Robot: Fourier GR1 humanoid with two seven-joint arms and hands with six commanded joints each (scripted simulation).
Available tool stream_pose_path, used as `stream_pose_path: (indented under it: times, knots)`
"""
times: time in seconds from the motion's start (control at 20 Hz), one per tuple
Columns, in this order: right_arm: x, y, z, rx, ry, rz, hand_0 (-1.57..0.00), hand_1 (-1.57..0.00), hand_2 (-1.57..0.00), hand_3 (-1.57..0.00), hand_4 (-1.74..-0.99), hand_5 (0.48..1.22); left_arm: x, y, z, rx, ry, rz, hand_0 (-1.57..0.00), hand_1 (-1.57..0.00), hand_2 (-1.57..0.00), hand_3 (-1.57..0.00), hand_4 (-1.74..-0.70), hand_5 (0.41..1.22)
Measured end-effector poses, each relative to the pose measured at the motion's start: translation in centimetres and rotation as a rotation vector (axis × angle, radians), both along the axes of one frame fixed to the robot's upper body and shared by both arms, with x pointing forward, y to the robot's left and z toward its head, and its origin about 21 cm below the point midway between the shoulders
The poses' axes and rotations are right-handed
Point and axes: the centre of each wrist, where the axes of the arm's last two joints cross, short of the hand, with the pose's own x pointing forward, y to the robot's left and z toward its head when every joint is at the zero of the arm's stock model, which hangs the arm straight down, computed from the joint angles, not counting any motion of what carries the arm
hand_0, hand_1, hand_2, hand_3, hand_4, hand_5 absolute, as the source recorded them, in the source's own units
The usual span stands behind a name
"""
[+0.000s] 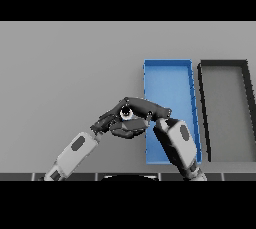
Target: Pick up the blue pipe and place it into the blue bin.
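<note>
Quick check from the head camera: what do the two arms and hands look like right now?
Both arms are white and light grey with boxy forearm shells, each carrying a dark oval patch. The left hand and right hand are dark grey to black, with jointed fingers. No cables or markings show.

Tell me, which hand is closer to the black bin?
Right. The right hand lies at the blue bin's left edge; the left hand sits further left, touching it. The black bin is far right.

Black bin (226, 110), probably empty; grey table (70, 73).
</note>
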Motion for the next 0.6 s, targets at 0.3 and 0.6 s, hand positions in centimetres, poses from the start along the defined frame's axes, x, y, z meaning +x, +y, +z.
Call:
stream_pose_path:
  times: [0.3, 0.6]
  knots:
    - [0.9, -0.3, 4.7, 0.081, 0.103, 0.013, -1.57, -1.57, -1.57, -1.57, -1.492, 1.221, -0.3, 0.8, -0.4, 0.030, 0.022, 0.007, 0.00, 0.00, 0.00, 0.00, -0.87, 0.509]
    - [3.4, -2.1, 12.0, 0.167, -0.051, -0.045, -1.57, -1.57, -1.57, -1.57, -1.496, 1.221, -0.3, 0.7, -0.5, 0.018, 0.010, -0.005, 0.00, 0.00, 0.00, 0.00, -0.87, 0.484]
